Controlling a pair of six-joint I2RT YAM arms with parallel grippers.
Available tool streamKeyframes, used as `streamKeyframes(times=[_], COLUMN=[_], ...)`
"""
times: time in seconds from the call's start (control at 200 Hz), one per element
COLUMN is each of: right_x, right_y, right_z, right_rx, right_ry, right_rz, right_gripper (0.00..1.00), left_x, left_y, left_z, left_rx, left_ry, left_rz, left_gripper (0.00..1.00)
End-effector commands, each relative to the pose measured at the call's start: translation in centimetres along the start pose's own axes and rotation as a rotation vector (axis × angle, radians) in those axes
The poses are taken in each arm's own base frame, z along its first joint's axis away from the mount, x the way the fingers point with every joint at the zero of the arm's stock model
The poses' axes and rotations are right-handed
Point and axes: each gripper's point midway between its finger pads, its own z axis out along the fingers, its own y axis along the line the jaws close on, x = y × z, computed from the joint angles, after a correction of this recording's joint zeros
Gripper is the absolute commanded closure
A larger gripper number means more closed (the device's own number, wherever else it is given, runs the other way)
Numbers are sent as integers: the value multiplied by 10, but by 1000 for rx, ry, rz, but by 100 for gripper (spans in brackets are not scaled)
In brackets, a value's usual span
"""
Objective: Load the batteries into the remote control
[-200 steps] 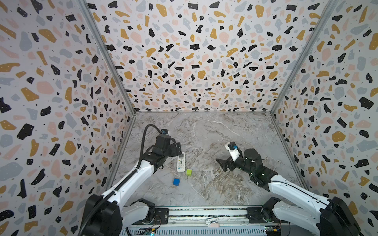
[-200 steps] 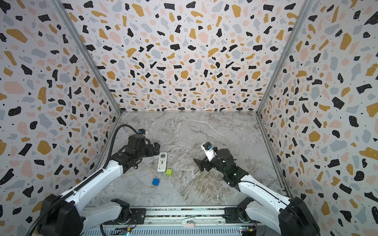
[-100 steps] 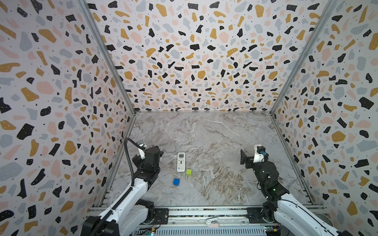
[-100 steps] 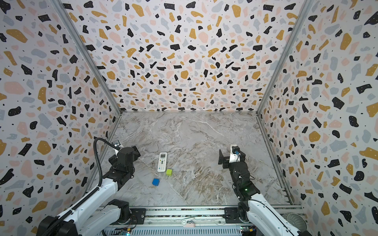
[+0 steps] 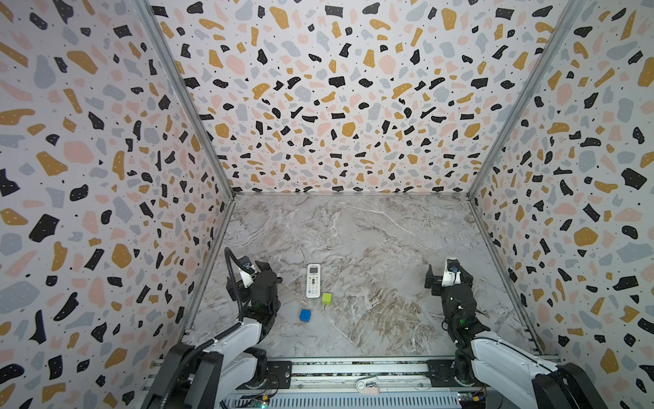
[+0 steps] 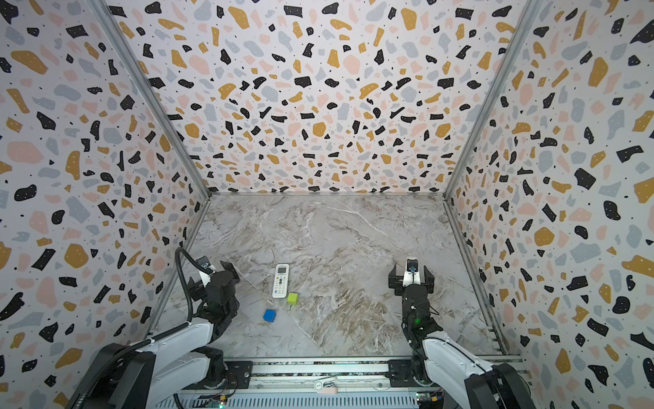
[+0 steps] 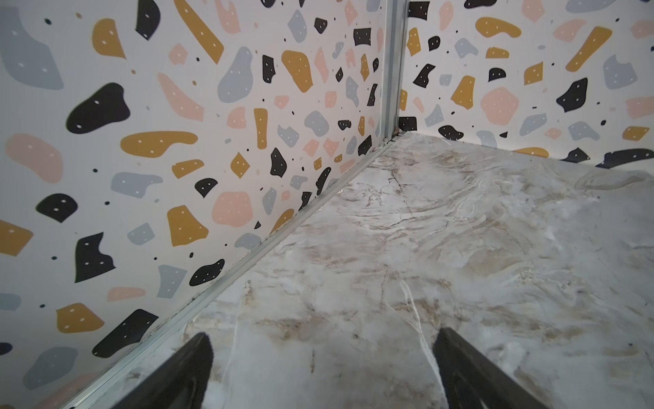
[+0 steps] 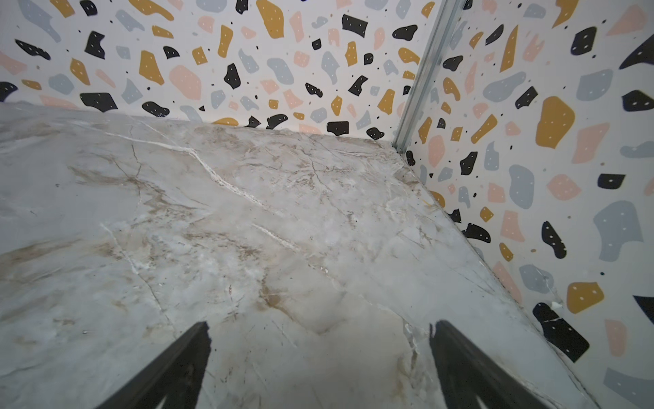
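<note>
The white remote control (image 5: pixel 313 280) (image 6: pixel 280 280) lies face up on the marble floor, left of centre, its grey display at the far end. No batteries show in any view. My left gripper (image 5: pixel 247 274) (image 6: pixel 211 277) sits near the left wall, apart from the remote, and is open and empty. Its wrist view shows its gripper (image 7: pixel 322 354) spread over bare marble beside the wall. My right gripper (image 5: pixel 448 275) (image 6: pixel 410 275) is over on the right side, far from the remote. In its wrist view the gripper (image 8: pixel 320 347) is open with nothing between the fingers.
A green cube (image 5: pixel 326 298) (image 6: pixel 292 298) rests just right of the remote's near end. A blue cube (image 5: pixel 305 315) (image 6: pixel 269 315) lies nearer the front. Speckled walls close in the left, right and back. A metal rail (image 5: pixel 354 368) runs along the front edge.
Both arms have pulled back from the middle of the floor toward the front corners. The left gripper has left the remote's side. The remote and cubes have not moved.
</note>
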Motion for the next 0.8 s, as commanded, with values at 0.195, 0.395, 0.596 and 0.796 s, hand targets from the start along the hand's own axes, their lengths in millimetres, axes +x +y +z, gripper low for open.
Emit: streamKeyframes(times=[0.195,0.395,0.596,0.796], right_x=[-43,-48,-40,-38], right_y=[1,10,17,8], right_z=[14,23,33,40], right_rx=[37,1,-74,-49], right_ry=[-195,-205,-195,-183], right_rz=[-36,-72,-41,0], right_gripper=[1,1,1,1], left_x=[-37,-32,-27,-24], left_y=[-31,-47,-52,-49], left_z=[2,5,14,17], left_rx=[139,199,233,234], left_ry=[-172,-163,-139,-136], left_rz=[-46,5,4,-14], left_gripper=[1,0,0,1])
